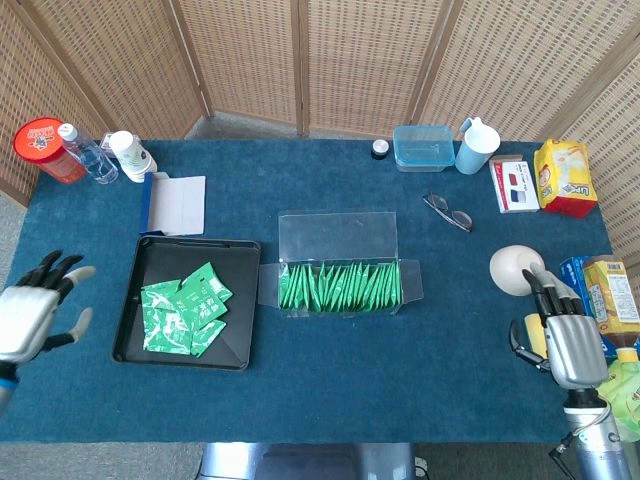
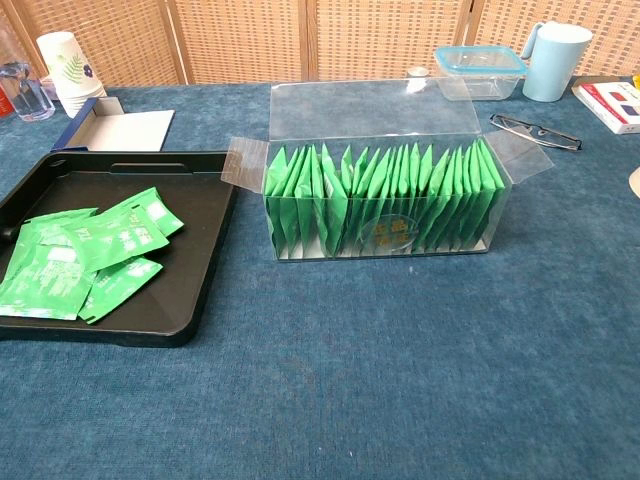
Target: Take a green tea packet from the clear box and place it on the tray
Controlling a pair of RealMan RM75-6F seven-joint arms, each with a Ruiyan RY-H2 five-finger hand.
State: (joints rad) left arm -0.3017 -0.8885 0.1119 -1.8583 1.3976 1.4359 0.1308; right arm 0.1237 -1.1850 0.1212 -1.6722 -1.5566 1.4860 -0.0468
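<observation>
A clear box (image 1: 340, 262) (image 2: 380, 170) stands open in the middle of the table, filled with a row of upright green tea packets (image 1: 340, 286) (image 2: 385, 205). Left of it, the black tray (image 1: 235, 300) (image 2: 205, 255) holds several green packets (image 1: 183, 310) (image 2: 85, 258) lying flat in a loose pile. In the head view my left hand (image 1: 30, 312) hovers over the table's left part, fingers spread and empty, well away from the tray. My right hand (image 1: 560, 335) hovers near the right front corner, fingers apart, holding nothing. Neither hand shows in the chest view.
A white bowl (image 1: 517, 269) sits just beyond my right hand, with snack boxes (image 1: 600, 290) to its right. Glasses (image 1: 447, 212), a lidded container (image 1: 423, 147) and a blue jug (image 1: 476, 146) line the back. A notebook (image 1: 176, 201), paper cups (image 2: 68, 72) and bottles (image 1: 85, 152) stand behind the tray.
</observation>
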